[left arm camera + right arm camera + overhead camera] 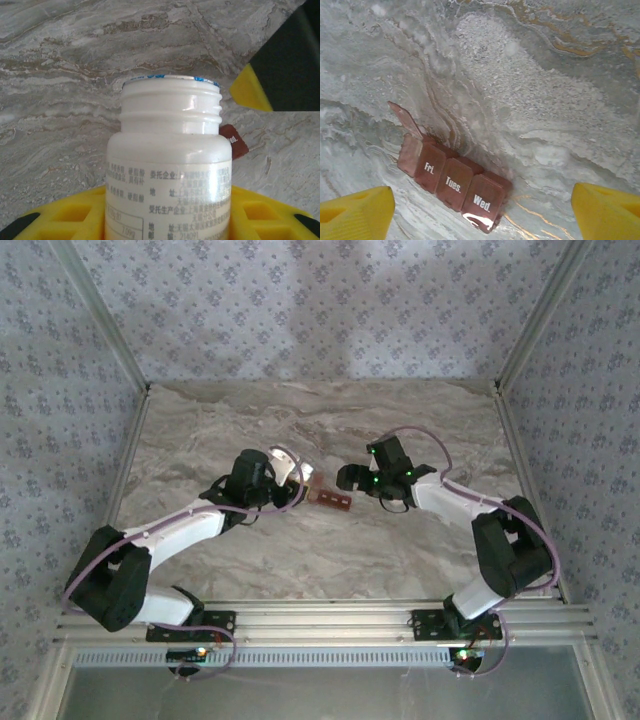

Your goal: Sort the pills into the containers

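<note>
Left of the pill box (333, 499), your left gripper (272, 475) is clamped on a white bottle (170, 165), its yellow fingers (65, 220) pressed to both sides. The cap is off and the mouth points toward the pill box, likely so pills can be tipped out close to it. The pill box lies flat on the marble table (400, 550), four compartments in a row. The end lid (405, 117) beside "Fri." stands up, and the other three look closed. You cannot tell whether the open one holds anything. Just right of the pill box hangs your right gripper (352, 478), jaws wide apart and empty, fingertips (355, 210) either side of it, probably leaving room for the pour.
</note>
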### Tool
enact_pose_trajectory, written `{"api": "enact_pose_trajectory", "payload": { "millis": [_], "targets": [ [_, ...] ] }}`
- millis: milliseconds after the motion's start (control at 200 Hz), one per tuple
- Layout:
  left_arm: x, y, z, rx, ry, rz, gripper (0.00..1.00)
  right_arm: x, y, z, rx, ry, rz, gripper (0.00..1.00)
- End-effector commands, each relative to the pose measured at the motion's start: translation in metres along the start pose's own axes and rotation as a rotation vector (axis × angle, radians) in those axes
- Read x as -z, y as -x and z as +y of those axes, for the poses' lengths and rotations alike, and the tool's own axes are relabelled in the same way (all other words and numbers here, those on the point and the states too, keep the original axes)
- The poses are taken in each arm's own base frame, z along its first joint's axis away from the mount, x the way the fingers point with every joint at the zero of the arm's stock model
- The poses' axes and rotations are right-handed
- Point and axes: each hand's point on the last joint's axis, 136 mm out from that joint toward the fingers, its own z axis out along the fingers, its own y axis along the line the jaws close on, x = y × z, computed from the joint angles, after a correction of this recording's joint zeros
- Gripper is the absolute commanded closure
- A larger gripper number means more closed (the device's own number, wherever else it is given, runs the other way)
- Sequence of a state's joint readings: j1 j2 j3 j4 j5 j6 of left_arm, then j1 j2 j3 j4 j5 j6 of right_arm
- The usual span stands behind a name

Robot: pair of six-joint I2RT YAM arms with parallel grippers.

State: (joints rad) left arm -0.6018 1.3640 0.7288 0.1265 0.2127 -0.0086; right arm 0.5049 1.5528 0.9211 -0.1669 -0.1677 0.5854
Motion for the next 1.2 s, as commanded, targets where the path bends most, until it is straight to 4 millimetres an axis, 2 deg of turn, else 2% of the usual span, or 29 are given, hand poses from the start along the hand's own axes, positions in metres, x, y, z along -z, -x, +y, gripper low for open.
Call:
{"api": "enact_pose_trajectory", "payload": {
  "millis": [0, 75, 330, 515, 860, 1194],
  "targets": [
    [0.003, -0.006, 0.000, -0.014, -0.001, 0.022, 1.00, 0.010, 0.005, -0.007, 0.084, -0.072, -0.022, 0.04],
    [0.004, -0.008, 0.001, -0.017, 0.000, 0.032, 1.00, 0.010, 0.006, -0.007, 0.091, -0.072, -0.031, 0.01],
    [0.002, -0.018, -0.009, -0.033, -0.062, 0.070, 1.00, 0.005, 0.001, -0.008, 0.094, -0.095, -0.030, 0.01],
    [-0.006, -0.029, -0.007, -0.003, -0.058, 0.120, 1.00, 0.003, -0.005, -0.013, 0.103, -0.128, -0.033, 0.01],
    [-0.013, -0.037, -0.005, 0.036, -0.057, 0.211, 1.00, -0.009, -0.014, -0.018, 0.134, -0.158, 0.021, 0.00],
    [-0.019, -0.048, -0.005, 0.057, -0.056, 0.285, 1.00, -0.017, -0.014, -0.022, 0.167, -0.226, 0.040, 0.00]
  ]
}}
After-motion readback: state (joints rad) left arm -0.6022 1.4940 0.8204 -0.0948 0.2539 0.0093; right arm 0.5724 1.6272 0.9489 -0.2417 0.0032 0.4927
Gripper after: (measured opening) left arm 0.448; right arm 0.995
